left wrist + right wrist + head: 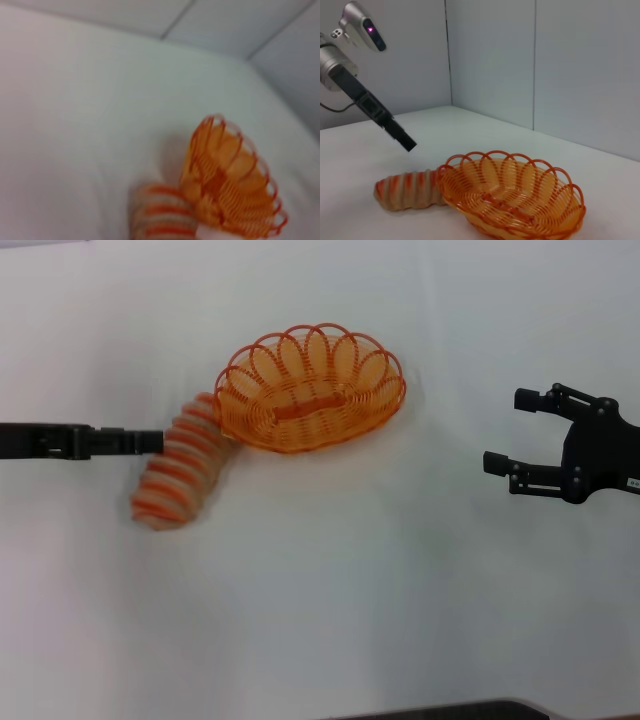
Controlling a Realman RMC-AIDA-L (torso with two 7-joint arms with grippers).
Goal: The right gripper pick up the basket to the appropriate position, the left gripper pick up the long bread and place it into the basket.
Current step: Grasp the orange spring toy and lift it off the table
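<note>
Two pincers over a white counter [330, 620], neither holding anything. Basket [310, 388] sits upright on the counter, far side, roughly centre. Long bread [183, 465] lies on the counter w/ its far end touching or tucked just under the basket's rim on the robot's left; its near end angles away toward the robot.

Left pincer [158, 442] comes in from the left, tip just beside the bread's upper flank and raised above it per right wrist view [410, 145]. It looks edge-on, so can't tell if its fingers are apart or together. Left wrist view is blurry: bread end [162, 215] next to the basket [230, 180].

Right pincer [505, 430] is well apart from the basket, on the right, fingers spread wide, empty.
</note>
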